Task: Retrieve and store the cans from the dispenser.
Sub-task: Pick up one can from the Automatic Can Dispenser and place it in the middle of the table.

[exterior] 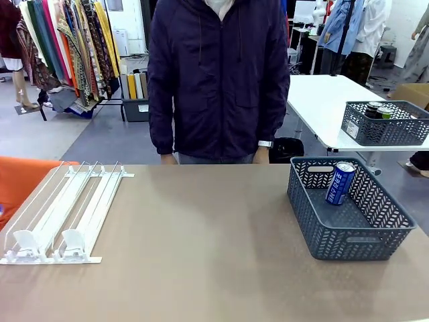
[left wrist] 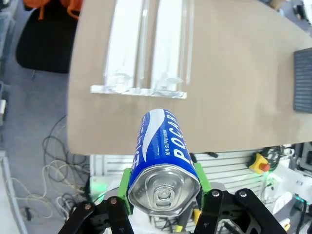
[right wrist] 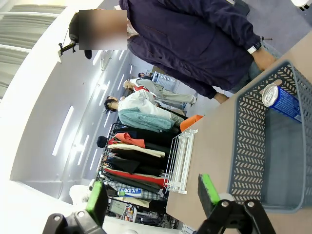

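1. Bench [exterior: 201, 255]: a brown surface running from the near edge to the far side, where a person in a dark jacket [exterior: 218, 80] stands facing it.
2. Dispenser [exterior: 64, 215]: a flat white rack of parallel rails lying on the left part of the bench; its lanes hold no cans, and two small white pusher blocks sit at its near end. In the left wrist view it lies below and beyond the held can.
3. Grey mesh basket [exterior: 348, 238]: resting on the right part of the bench, well apart from the dispenser.
4. Second basket [exterior: 385, 131]: set on a white table farther off to the right, with dark cans in it.
5. Right hand [right wrist: 152, 195]: its green-padded fingers stand wide apart, holding nothing, with the basket beyond them.
6. Left hand [left wrist: 163, 187]: closed on a blue can [left wrist: 163, 156] lettered in white, gripped across its sides, silver top toward the camera.
7. Second blue can [exterior: 340, 182]: standing upright inside the grey mesh basket, near its far wall.
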Robot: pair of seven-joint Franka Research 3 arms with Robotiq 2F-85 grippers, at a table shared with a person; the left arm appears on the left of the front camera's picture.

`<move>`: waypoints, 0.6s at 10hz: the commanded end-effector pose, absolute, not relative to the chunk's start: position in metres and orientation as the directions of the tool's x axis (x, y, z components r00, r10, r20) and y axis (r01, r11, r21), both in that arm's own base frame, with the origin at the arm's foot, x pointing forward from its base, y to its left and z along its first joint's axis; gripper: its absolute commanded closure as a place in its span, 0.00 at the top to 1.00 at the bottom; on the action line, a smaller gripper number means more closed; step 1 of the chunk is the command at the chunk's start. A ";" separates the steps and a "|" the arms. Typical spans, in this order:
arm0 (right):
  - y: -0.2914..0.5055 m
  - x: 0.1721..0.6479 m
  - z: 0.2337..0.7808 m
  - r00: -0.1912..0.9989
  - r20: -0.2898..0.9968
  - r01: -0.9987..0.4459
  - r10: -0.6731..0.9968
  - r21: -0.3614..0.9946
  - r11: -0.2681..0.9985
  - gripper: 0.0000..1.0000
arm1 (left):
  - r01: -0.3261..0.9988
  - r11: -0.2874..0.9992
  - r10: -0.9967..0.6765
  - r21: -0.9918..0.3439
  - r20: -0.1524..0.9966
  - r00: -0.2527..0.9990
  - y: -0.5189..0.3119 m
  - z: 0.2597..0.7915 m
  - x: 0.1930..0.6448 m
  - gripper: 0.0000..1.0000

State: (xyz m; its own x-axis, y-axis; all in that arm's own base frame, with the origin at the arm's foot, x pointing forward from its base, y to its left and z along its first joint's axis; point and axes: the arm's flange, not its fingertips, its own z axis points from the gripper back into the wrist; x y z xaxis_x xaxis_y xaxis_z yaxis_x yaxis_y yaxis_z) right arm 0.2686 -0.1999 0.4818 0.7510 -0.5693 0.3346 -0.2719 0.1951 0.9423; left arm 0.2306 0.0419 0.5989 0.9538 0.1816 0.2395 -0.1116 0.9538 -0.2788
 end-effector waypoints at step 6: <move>-0.200 0.271 0.487 0.737 0.338 -0.290 -0.585 0.940 0.178 1.00 | 0.317 0.943 -0.258 -0.096 0.386 0.885 -0.317 0.583 0.355 0.00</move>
State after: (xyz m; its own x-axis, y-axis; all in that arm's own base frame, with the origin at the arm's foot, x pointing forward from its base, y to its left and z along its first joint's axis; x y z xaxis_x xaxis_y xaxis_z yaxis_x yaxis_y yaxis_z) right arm 0.2684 -0.1999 0.4820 0.7508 -0.5693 0.3350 -0.2724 0.1951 0.9422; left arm 0.3161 -0.2999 0.5768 0.8899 -0.2551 0.3782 0.3432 0.9205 -0.1868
